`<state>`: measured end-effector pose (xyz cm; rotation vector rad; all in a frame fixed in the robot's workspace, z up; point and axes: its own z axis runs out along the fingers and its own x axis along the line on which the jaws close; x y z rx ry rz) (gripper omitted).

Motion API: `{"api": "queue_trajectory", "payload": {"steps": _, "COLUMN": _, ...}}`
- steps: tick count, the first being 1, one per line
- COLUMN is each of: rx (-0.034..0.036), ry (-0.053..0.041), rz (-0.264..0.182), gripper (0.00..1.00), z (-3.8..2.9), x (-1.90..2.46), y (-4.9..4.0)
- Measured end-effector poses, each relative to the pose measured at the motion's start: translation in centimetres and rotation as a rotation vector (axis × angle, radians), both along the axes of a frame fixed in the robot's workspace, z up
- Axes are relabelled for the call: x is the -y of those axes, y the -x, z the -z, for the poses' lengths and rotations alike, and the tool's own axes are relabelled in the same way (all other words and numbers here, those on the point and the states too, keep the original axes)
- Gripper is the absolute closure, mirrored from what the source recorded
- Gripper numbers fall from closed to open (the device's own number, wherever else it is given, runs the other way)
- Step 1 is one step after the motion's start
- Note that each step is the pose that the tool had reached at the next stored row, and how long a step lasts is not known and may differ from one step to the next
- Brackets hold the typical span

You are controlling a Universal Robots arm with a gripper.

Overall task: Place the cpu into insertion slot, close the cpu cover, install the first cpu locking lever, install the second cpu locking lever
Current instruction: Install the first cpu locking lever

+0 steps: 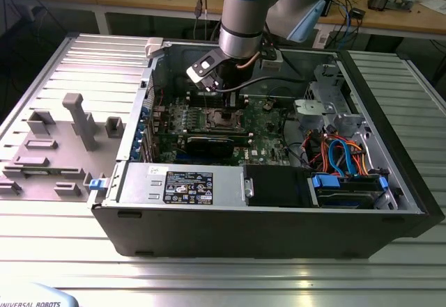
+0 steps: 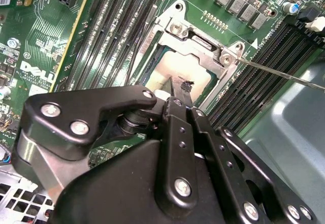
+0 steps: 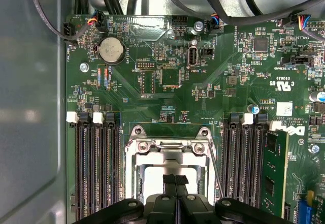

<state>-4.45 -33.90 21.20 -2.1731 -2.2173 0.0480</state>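
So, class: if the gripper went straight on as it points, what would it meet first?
Probably the cpu, bare in the cover window right under the gripper; the gap between them is unclear.

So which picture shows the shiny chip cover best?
The second wrist view: the cpu cover looks big and close, partly behind the hand. The first wrist view shows it smaller; the exterior view, just a tiny glint.

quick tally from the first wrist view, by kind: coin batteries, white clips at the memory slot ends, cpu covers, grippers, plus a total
coin battery: 1
white slot clips: 4
cpu cover: 1
gripper: 1
total: 7
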Motion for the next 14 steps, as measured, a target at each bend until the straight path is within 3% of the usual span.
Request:
{"api": "queue_trajectory", "payload": {"steps": 8, "rx": 0.0001, "ry": 0.0001, "rz": 0.000, "gripper": 0.89, "z": -0.08, "x": 0.00, "y": 0.00}}
{"api": "queue_trajectory", "payload": {"steps": 14, "rx": 0.0000, "ry": 0.0002, "rz": 0.000, "gripper": 0.89, "z": -0.82, "x": 0.00, "y": 0.00}}
